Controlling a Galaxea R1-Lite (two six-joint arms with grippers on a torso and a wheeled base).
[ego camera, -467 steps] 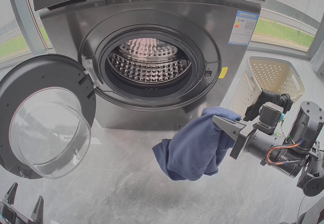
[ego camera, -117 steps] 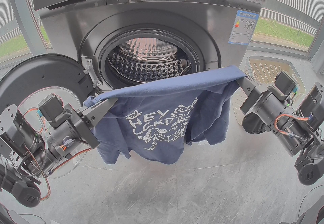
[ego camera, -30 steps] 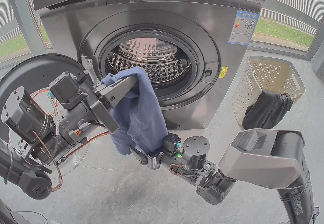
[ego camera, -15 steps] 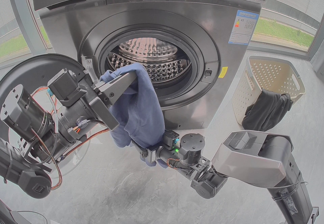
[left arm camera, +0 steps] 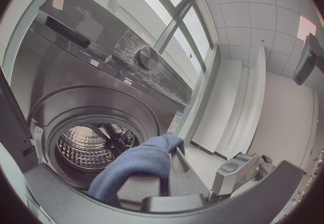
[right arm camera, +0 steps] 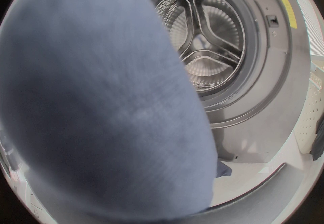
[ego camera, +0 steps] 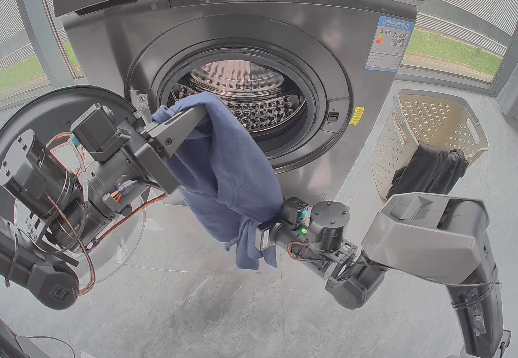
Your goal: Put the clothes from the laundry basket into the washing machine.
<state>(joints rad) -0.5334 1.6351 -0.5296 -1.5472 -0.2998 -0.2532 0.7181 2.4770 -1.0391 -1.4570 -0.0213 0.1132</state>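
Two grippers share one blue garment [ego camera: 232, 170], a soft knit hanging before the washing machine [ego camera: 345, 35], just below its round opening. The left gripper [ego camera: 186, 121], its arm angled up toward the opening's left rim, is clamped on the upper fold. The right gripper [ego camera: 261, 232], its arm stretched low across the machine's front, pinches the bunched lower edge, from which a tail of cloth dangles. The perforated steel drum [ego camera: 237, 89] is shown with three ribs in the right wrist view, and the left wrist view shows the control knob [left arm camera: 147, 58]. The glass-windowed door [ego camera: 54, 111] stands open at the machine's left. At the machine's right, a cream perforated laundry basket [ego camera: 431, 116] carries a black garment [ego camera: 426, 175] over its rim.
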